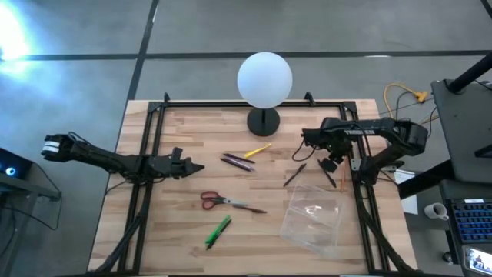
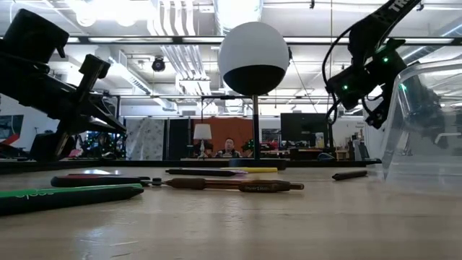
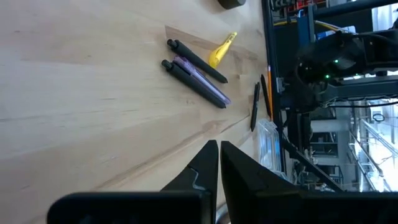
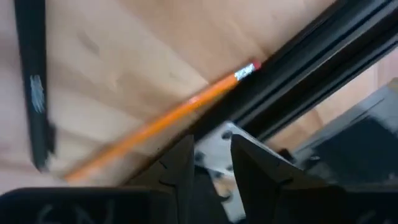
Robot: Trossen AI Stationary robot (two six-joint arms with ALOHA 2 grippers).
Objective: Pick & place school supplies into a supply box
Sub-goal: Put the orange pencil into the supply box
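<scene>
On the wooden table lie red-handled scissors (image 1: 218,201), a green marker (image 1: 218,231), a yellow pencil (image 1: 257,151), two dark pens (image 1: 238,161) side by side, and another dark pen (image 1: 294,175). The clear supply box (image 1: 311,221) sits near the right front corner. My left gripper (image 1: 198,167) hovers shut over the left half of the table, its tips (image 3: 219,149) pointing toward the pens (image 3: 196,73). My right gripper (image 1: 332,164) hangs slightly open above the right edge, over an orange pencil (image 4: 168,118) and a dark pen (image 4: 34,93). It touches neither.
A white globe lamp (image 1: 264,81) on a black base stands at the far middle of the table. A black metal frame rail (image 4: 311,68) runs along the right edge beside the orange pencil. A brown pen lies between the scissors and the box.
</scene>
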